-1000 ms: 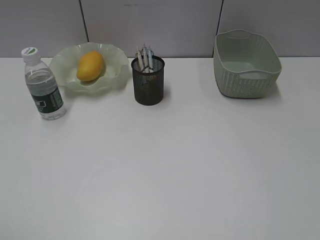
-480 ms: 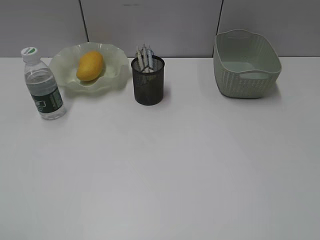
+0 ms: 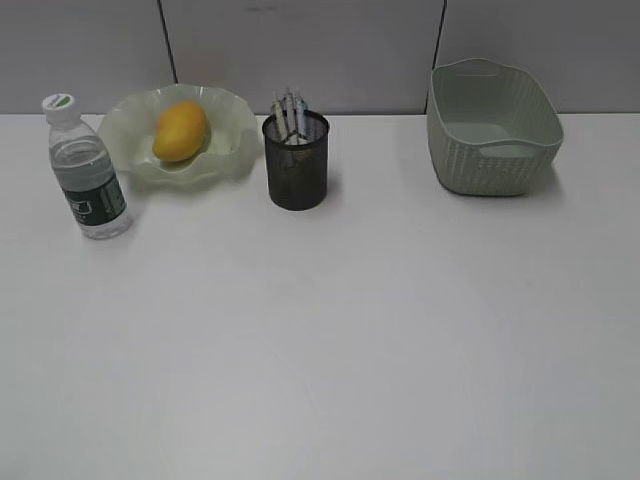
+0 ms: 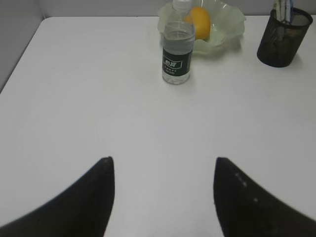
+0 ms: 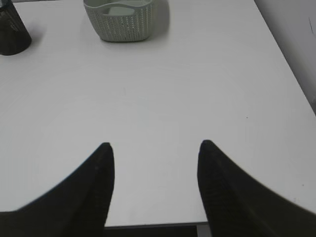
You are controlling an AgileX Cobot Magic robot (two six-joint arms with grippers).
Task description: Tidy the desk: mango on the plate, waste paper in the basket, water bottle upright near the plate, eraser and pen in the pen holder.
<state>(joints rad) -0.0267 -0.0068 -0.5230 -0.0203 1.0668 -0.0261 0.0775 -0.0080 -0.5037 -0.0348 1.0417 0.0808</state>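
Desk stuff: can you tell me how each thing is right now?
mango: lying on the plate.
water bottle: upright, cap on, beside the plate.
pen holder: upright, pens inside.
basket: upright; contents not visible.
left gripper: jaws open, holding nothing.
right gripper: jaws open, holding nothing.

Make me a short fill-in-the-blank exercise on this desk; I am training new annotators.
1. The mango lies on the ____.
2. The water bottle stands ____ beside that dish.
3. The pens stand in the black mesh ____.
4. Both end effectors, left and right, are ____ and hold nothing.

Missing words: plate; upright; pen holder; open
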